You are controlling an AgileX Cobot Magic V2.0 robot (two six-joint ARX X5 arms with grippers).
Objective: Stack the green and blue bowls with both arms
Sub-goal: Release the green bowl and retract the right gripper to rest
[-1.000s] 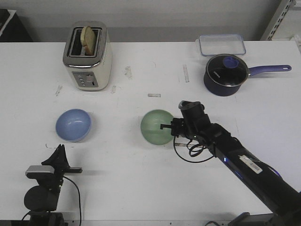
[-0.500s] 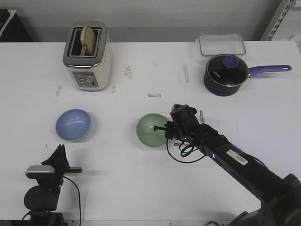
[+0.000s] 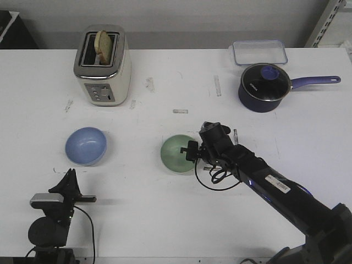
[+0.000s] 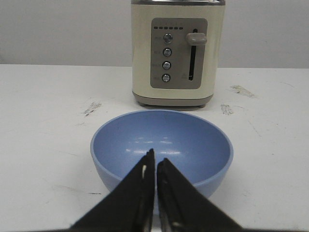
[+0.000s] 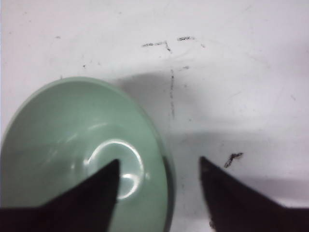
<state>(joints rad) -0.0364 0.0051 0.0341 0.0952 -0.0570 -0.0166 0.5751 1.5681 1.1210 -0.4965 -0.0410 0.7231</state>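
**Pastel bowls on a scuffed white counter**

The green bowl (image 3: pixel 177 153) at frame centre is pale mint with a glossy white highlight. The blue bowl (image 3: pixel 86 146), left of centre, is light periwinkle. The counter (image 3: pixel 165 220) is white, flecked with dark scuffs. The toaster (image 3: pixel 102 65), upper left, is cream with silver trim and a grey panel. The saucepan (image 3: pixel 265 87), upper right, is dark navy with a purple handle. Both arms are black.

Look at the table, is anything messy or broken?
Nothing is broken or spilled. The white table has dark scuff marks and smudges on it. A slice of bread sticks up out of the toaster. The green bowl and blue bowl sit upright and look whole.
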